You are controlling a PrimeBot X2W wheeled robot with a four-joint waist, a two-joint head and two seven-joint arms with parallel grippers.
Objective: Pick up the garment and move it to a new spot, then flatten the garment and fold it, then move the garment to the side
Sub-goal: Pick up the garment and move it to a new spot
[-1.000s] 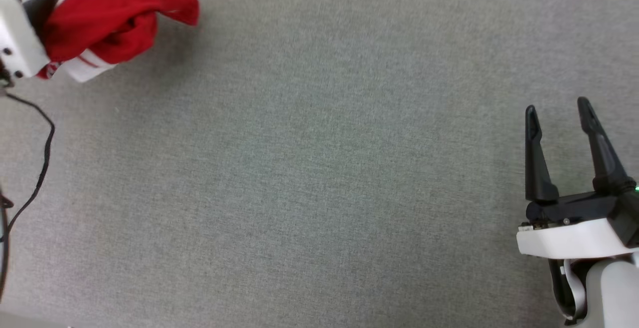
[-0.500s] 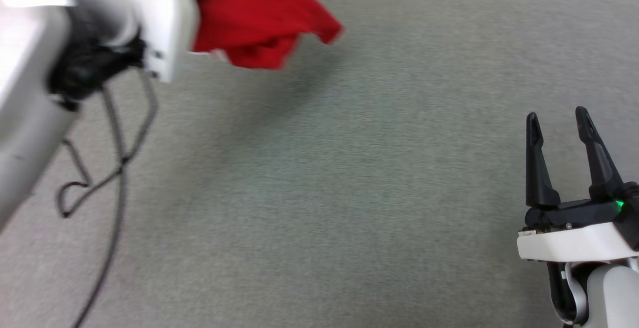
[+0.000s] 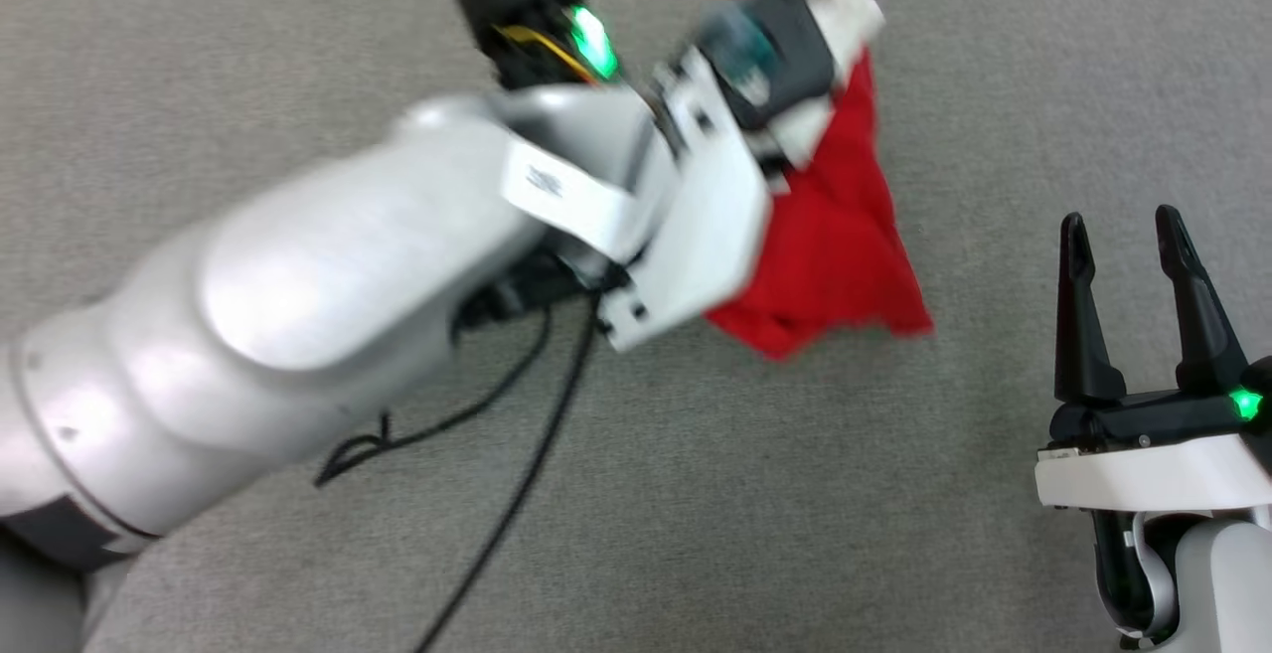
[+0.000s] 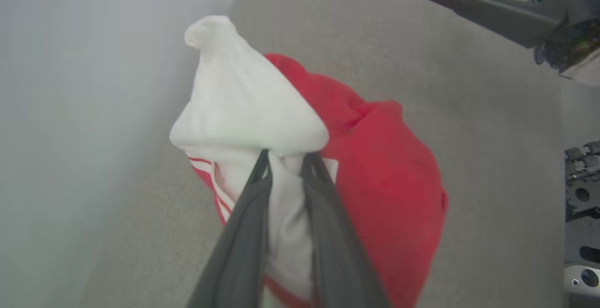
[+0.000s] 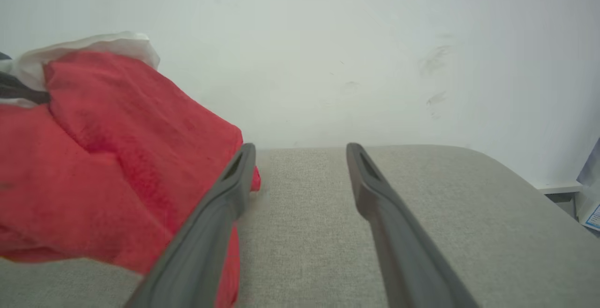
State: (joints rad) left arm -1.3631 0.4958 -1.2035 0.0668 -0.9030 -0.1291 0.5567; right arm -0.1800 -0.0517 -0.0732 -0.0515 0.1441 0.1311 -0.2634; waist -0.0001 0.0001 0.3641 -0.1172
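The garment, red with a white sleeve, hangs bunched off the grey surface right of centre in the head view. My left gripper is shut on a fold of its white sleeve, while the red body droops to the right. The pale left forearm crosses the head view from the lower left and hides the fingertips there. At the lower right my right gripper stands open and holds nothing. In the right wrist view the garment hangs just left of my right gripper.
A grey fabric surface spreads under everything. A black cable trails from the left arm across it. A pale wall rises behind the surface's far edge. Dark robot hardware sits at the left wrist view's right side.
The left arm has swung from the far upper left toward the right, carrying the garment close to the right gripper. The right gripper has stayed open but moved a short way.
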